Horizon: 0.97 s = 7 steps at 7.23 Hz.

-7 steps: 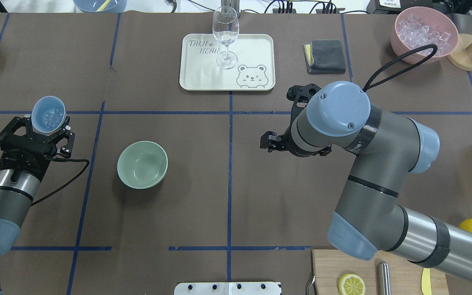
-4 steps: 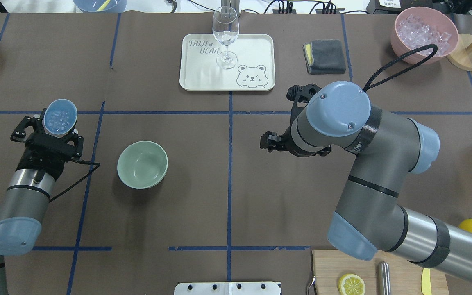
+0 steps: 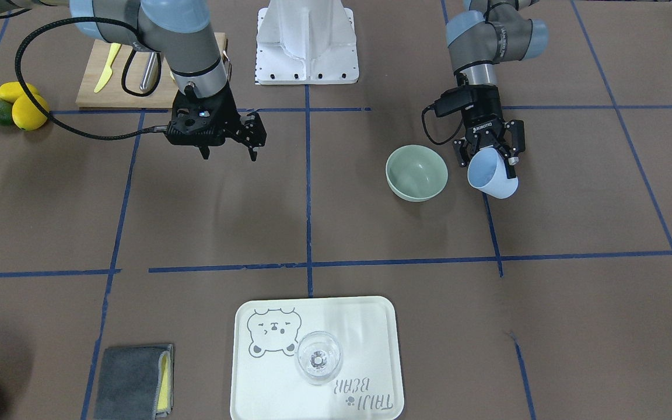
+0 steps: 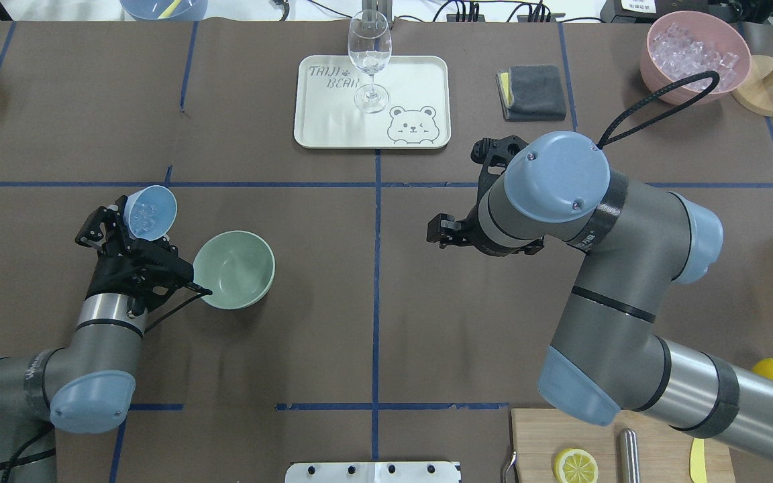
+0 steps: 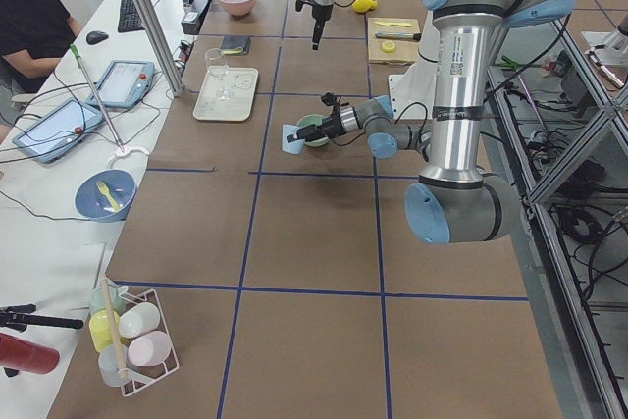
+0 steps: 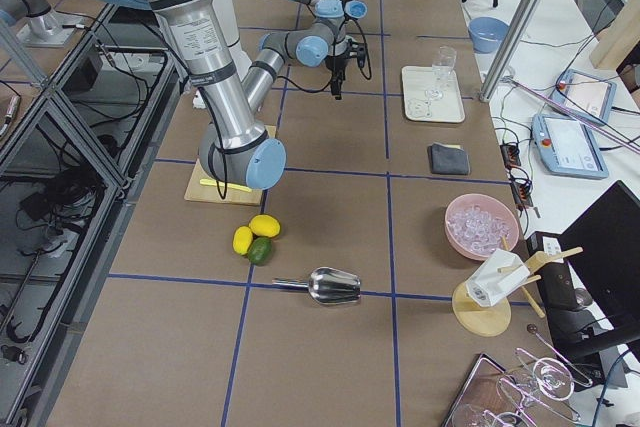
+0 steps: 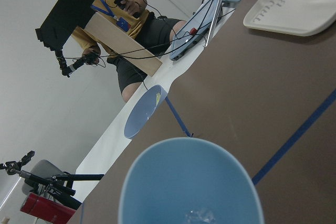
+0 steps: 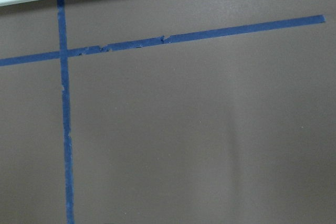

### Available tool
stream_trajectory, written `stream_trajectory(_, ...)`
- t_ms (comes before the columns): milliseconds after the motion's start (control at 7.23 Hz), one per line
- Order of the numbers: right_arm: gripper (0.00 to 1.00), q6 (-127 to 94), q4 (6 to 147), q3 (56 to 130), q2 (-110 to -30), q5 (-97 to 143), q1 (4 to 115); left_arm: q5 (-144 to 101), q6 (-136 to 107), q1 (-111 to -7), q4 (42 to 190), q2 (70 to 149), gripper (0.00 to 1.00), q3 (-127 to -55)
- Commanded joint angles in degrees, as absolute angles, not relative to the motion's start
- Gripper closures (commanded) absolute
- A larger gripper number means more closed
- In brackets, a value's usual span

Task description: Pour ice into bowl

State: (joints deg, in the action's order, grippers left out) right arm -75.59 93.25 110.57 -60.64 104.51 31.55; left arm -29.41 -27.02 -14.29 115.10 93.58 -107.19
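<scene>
Left gripper (image 4: 133,227) clasps the tilted cup (image 4: 162,201) just beside the bowl (image 4: 233,270) — the ice (image 4: 144,216) sits in the cup, the bowl looks empty. Pouring remains, I judge. Right gripper (image 3: 228,153) hangs spread, holding nothing.

The surface (image 4: 427,302) is matt brown paper lined with blue tape (image 4: 376,268). The bowl (image 4: 233,270) looks smooth, matt plastic. The ice (image 4: 142,216) is clear and glassy, in a smooth light-blue plastic cup (image 4: 164,204). The cutting board (image 4: 534,436) is pale wood.
</scene>
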Motion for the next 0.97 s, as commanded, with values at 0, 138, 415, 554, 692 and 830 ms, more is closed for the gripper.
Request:
stream_trajectory(0,0.0,-75.6,93.3,110.7,-60.6,105.3,31.8,-24.5,-17.5,-13.1,113.6,94.4,1.0,-107.2)
stream_trajectory(138,0.0,-75.4,93.2,110.7,-60.7,106.0,32.3,-23.5,-13.8,-13.0,113.6,94.4,1.0,-107.2)
stream_trajectory(415,0.0,-74.3,88.4,112.2,-65.6,108.8,33.7,-20.5,-7.1,-12.7,113.6,94.4,1.0,-107.1)
stream_trajectory(554,0.0,-74.3,88.0,112.2,-65.9,109.5,34.2,-20.0,-4.2,-12.6,113.6,94.4,1.0,-107.1)
stream_trajectory(692,0.0,-74.3,87.9,112.2,-65.8,109.5,34.2,-18.7,-1.6,-12.3,113.6,94.4,1.0,-107.1)
stream_trajectory(830,0.0,-74.3,87.5,112.2,-65.8,109.5,34.2,-18.0,2.3,-12.0,113.6,94.4,1.0,-107.1)
